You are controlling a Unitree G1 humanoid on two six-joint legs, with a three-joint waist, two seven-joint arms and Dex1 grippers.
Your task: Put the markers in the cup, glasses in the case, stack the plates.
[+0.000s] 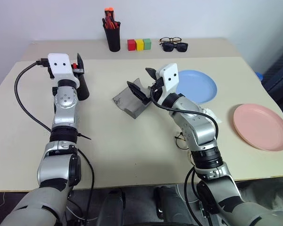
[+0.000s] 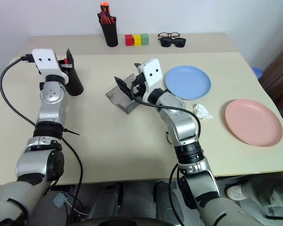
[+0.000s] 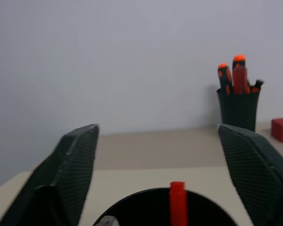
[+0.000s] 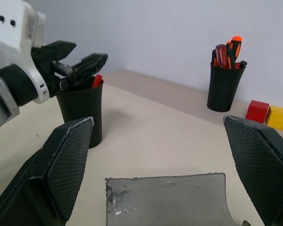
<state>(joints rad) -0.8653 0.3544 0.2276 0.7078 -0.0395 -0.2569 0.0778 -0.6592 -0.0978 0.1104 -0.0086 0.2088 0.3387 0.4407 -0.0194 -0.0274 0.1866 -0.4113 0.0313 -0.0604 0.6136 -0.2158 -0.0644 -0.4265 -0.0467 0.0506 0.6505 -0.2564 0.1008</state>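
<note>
The black cup stands at the table's left. My left gripper hovers just above its rim, open, with nothing between the fingers. The marker stands inside the cup, its red end poking up above the rim. The grey case lies open mid-table, and my right gripper hangs open right over it, empty. The thin wire glasses peek out beside my right forearm, mostly hidden. The blue plate and the pink plate lie apart on the right.
At the back stand a black pen holder of screwdrivers, three coloured blocks, and two dark pairs of glasses. A crumpled white scrap lies between the plates.
</note>
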